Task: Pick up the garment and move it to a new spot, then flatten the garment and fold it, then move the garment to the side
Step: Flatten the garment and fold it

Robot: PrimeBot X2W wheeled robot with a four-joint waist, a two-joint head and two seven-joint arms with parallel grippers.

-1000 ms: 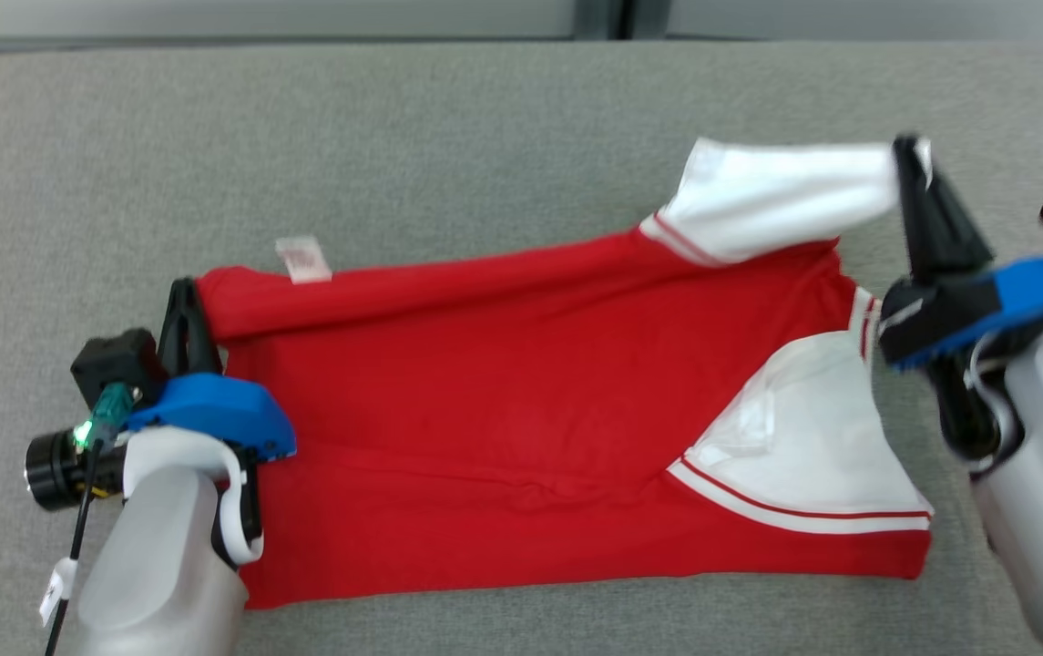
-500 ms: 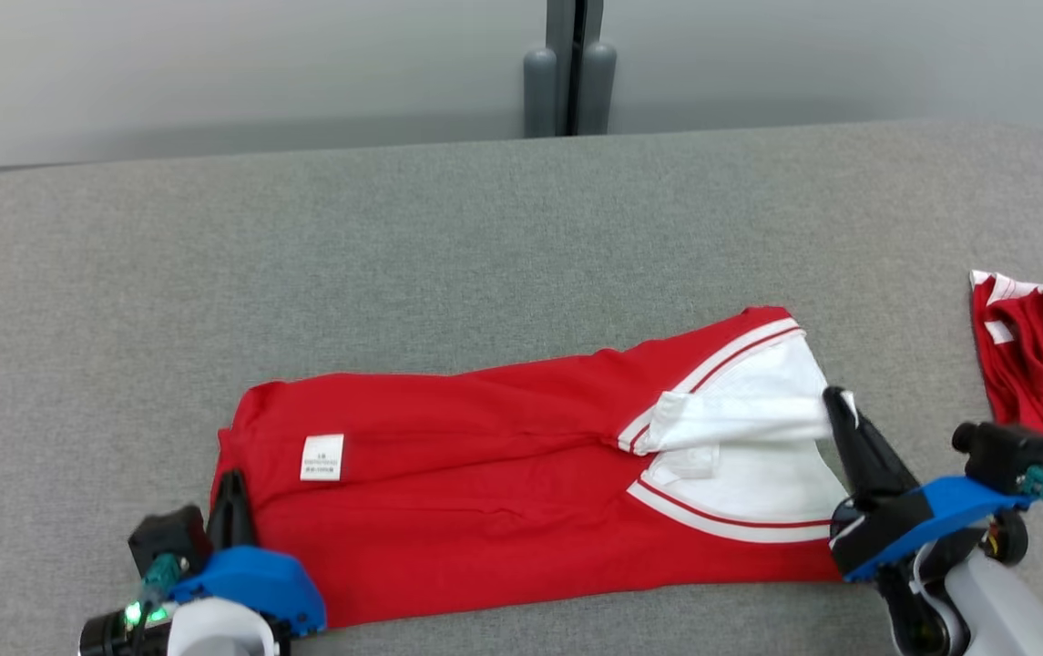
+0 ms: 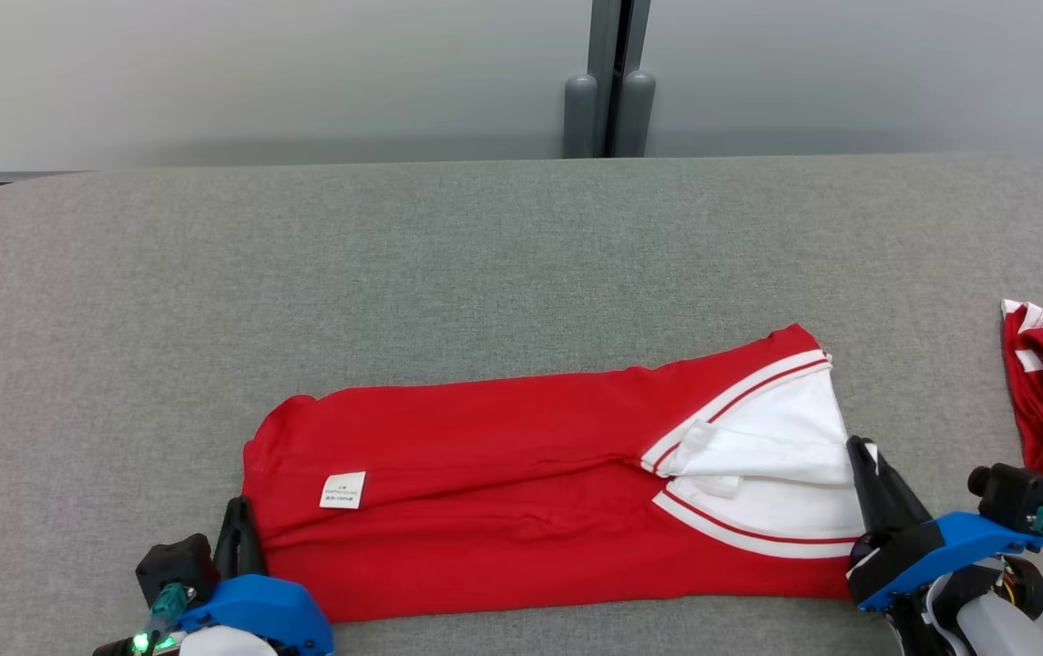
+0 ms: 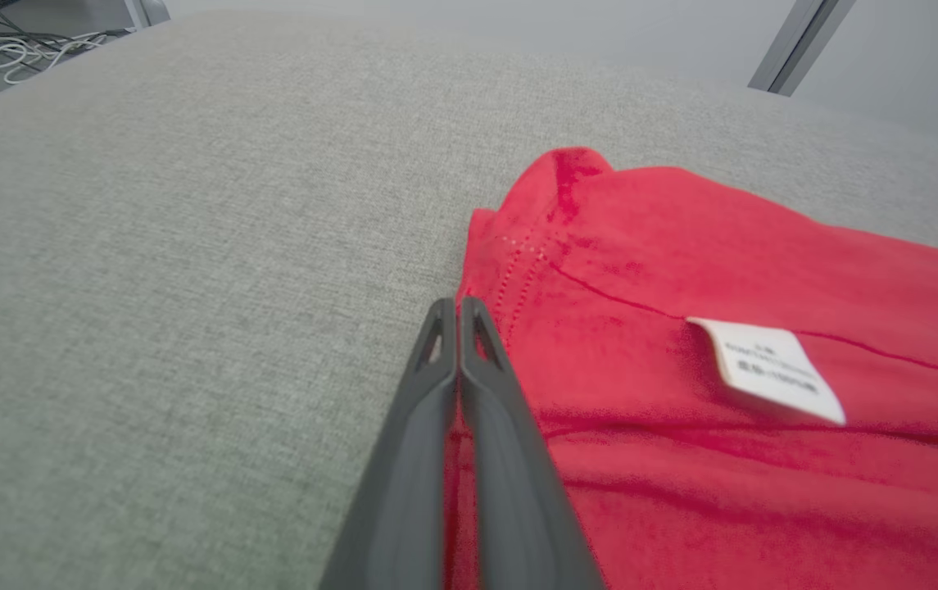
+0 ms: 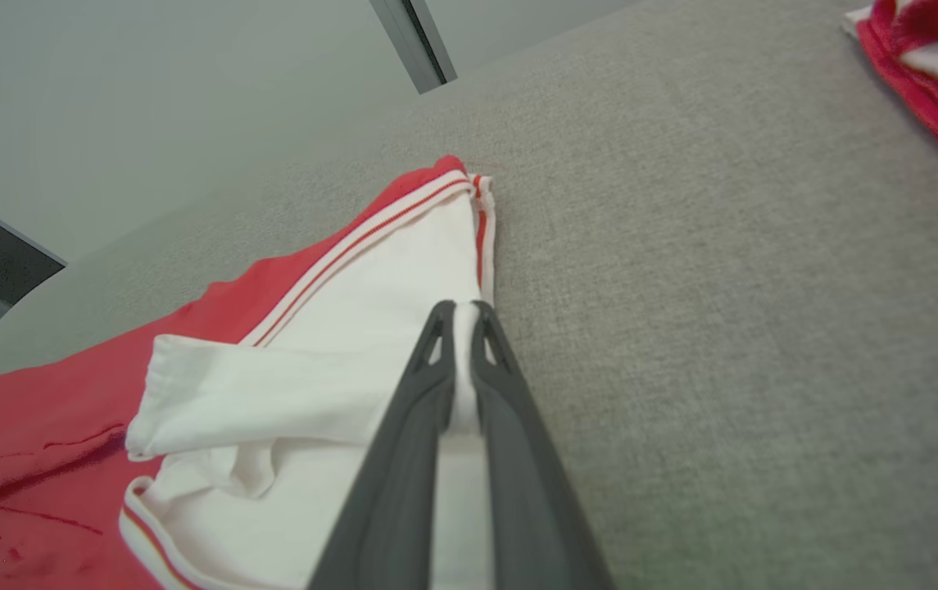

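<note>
Garment (image 3: 521, 492) now lies doubled lengthwise near the front edge of the table (image 3: 393, 273); a second ago its far side hung lifted. My left gripper (image 3: 237, 524) pinches the red end and my right gripper (image 3: 865, 465) the white end, so I judge this fold laid and letting go next.

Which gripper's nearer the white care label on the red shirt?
Left gripper, pinching the red shirt beside the label; right gripper clamps the white sleeve at the far end.
</note>
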